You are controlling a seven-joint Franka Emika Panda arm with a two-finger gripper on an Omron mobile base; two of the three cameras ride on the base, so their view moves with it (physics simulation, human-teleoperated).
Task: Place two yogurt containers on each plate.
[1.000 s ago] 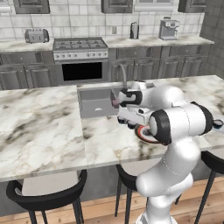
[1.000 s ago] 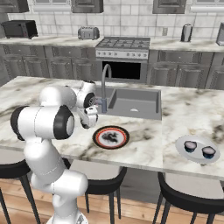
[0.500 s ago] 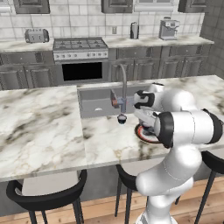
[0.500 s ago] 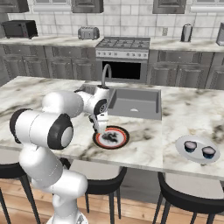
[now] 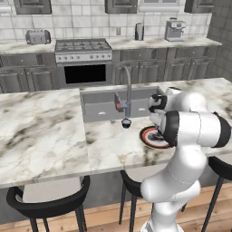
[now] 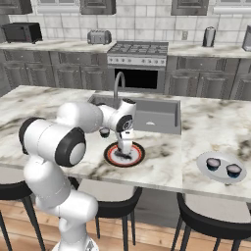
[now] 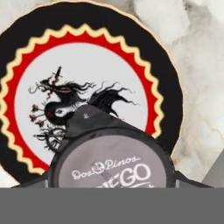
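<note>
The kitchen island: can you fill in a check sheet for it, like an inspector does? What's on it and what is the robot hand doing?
Surface: marble island counter with a sink and faucet.
Job's things: white plate carries two yogurt cups. Patterned plate sits under the hand. One cup is held above it; another cup stands on the counter near the faucet.
Clutter: nothing seen.
Grippers: gripper is shut on the held cup over the patterned plate.
Cables: nothing seen.
Surroundings: stove, toaster, coffee machine, black stools.
</note>
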